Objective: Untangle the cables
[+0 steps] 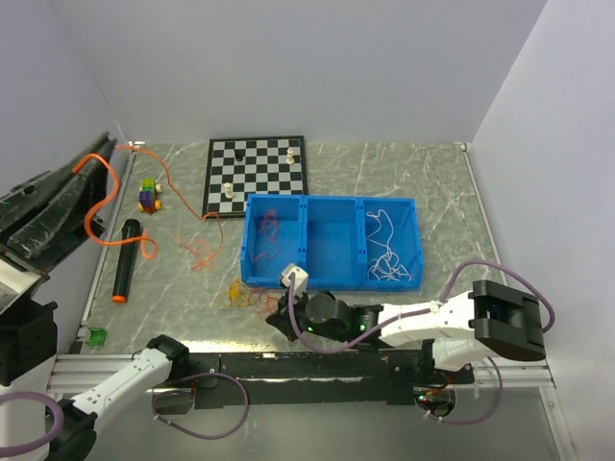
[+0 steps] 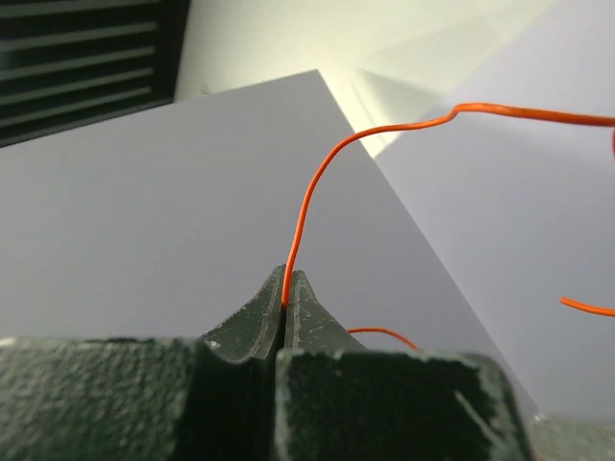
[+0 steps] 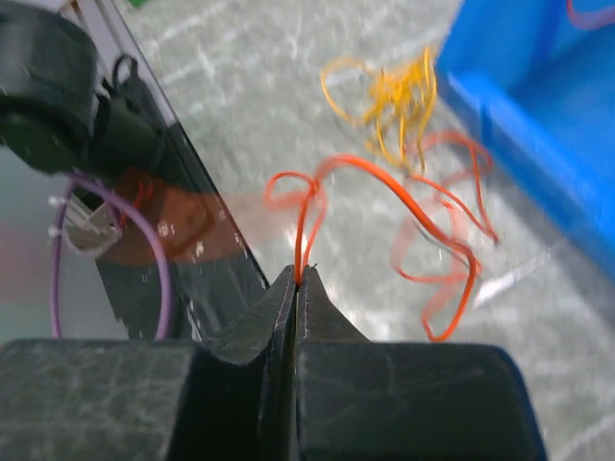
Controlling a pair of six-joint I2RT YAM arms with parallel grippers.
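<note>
My left gripper (image 1: 96, 158) is raised at the far left and shut on a thin orange cable (image 2: 317, 182), which arcs up from the fingertips in the left wrist view. That orange cable (image 1: 101, 206) hangs in loops down to the table. My right gripper (image 3: 298, 277) is shut on another orange cable (image 3: 432, 226), low over the table in front of the blue bin (image 1: 332, 279). A yellow cable tangle (image 3: 396, 96) lies just beyond it, also in the top view (image 1: 240, 293). A red cable (image 1: 267, 230) lies in the bin's left compartment, a white cable (image 1: 386, 252) in its right one.
A chessboard (image 1: 255, 178) with a few pieces lies at the back. A black microphone (image 1: 125, 261), a small block toy (image 1: 149, 197) and a green object (image 1: 93, 336) are on the left. More orange cable (image 1: 202, 252) lies loose beside the bin.
</note>
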